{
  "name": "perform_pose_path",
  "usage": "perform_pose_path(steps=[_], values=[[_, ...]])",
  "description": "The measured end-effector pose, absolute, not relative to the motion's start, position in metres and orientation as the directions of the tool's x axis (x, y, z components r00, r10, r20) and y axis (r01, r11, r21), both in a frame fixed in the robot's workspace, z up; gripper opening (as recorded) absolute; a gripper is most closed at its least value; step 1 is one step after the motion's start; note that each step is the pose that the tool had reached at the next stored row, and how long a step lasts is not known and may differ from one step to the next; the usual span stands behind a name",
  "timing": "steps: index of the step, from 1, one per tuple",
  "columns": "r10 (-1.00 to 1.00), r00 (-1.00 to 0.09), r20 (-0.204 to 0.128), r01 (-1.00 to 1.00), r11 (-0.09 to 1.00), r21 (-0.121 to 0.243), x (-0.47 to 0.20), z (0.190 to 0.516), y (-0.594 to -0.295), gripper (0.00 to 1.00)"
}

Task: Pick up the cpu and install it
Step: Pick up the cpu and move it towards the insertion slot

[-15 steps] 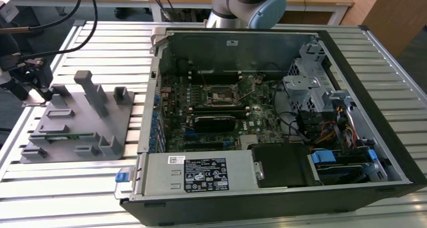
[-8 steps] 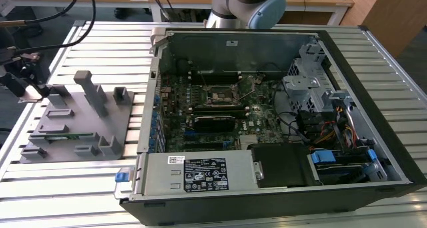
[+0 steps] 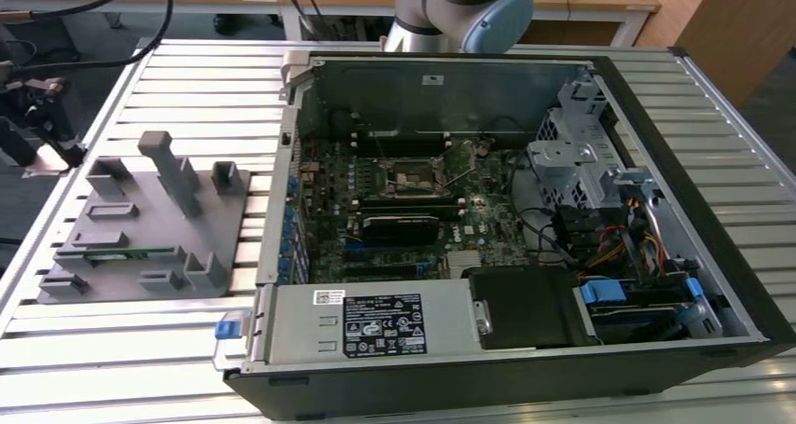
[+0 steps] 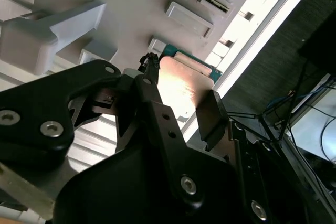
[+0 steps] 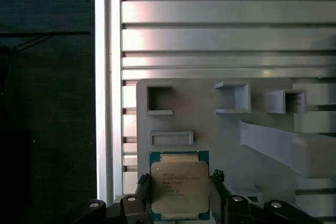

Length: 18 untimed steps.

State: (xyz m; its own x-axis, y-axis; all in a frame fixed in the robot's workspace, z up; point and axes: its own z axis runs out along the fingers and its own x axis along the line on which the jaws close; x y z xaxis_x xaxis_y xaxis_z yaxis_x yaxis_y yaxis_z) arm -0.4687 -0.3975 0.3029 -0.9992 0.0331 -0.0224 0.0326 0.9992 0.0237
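First wrist view looks down on the cpu (image 5: 179, 186), its silvery top plate up and a green rim showing around it, sitting between the two black fingers (image 5: 142, 182) of the gripper (image 5: 179, 181). The fingers press against two opposite edges of the chip, so the gripper is closed on the cpu. Behind it lies the grey fixture plate (image 5: 210, 116) with its small square and oblong pockets, near the edge of the slatted metal bench (image 5: 226, 35). Whether the chip rests on the plate or hangs just above it, I cannot tell.

In the second wrist view the same grip shows from the side: the gripper (image 4: 180, 95) has one flat pad (image 4: 210, 116) against the cpu (image 4: 181, 80) and the other finger at the far edge, with the fixture plate (image 4: 131, 3) beyond.

In the exterior view the fixture plate (image 3: 149, 228) lies on the bench (image 3: 125, 349) at the exterior view's left, holding a green memory stick (image 3: 118, 254). Just beside it, to the right, stands the open computer case (image 3: 435, 88) with the black-framed socket (image 3: 411, 175) on its board. The arm's base (image 3: 454, 9) rises behind the case.
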Motion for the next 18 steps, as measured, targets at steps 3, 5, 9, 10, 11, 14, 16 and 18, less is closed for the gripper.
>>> perform_pose_path(steps=[3, 5, 9, 10, 11, 14, 16, 18], values=[[0.033, -0.999, -0.024, 0.032, 0.999, 0.023, -0.469, 0.312, -0.397, 0.53], [0.033, -0.999, -0.024, 0.032, 0.999, 0.022, -0.469, 0.318, -0.396, 0.53], [0.033, -0.999, -0.026, 0.032, 0.999, 0.020, -0.469, 0.331, -0.395, 0.53], [0.033, -0.999, -0.026, 0.032, 0.999, 0.020, -0.469, 0.334, -0.395, 0.53], [0.033, -0.999, -0.027, 0.032, 0.999, 0.019, -0.469, 0.337, -0.394, 0.53], [0.033, -0.999, -0.029, 0.032, 0.999, 0.017, -0.469, 0.346, -0.394, 0.53], [0.033, -0.999, -0.030, 0.032, 0.999, 0.016, -0.469, 0.352, -0.393, 0.53], [0.033, -0.999, -0.031, 0.032, 0.999, 0.015, -0.469, 0.358, -0.392, 0.53]])
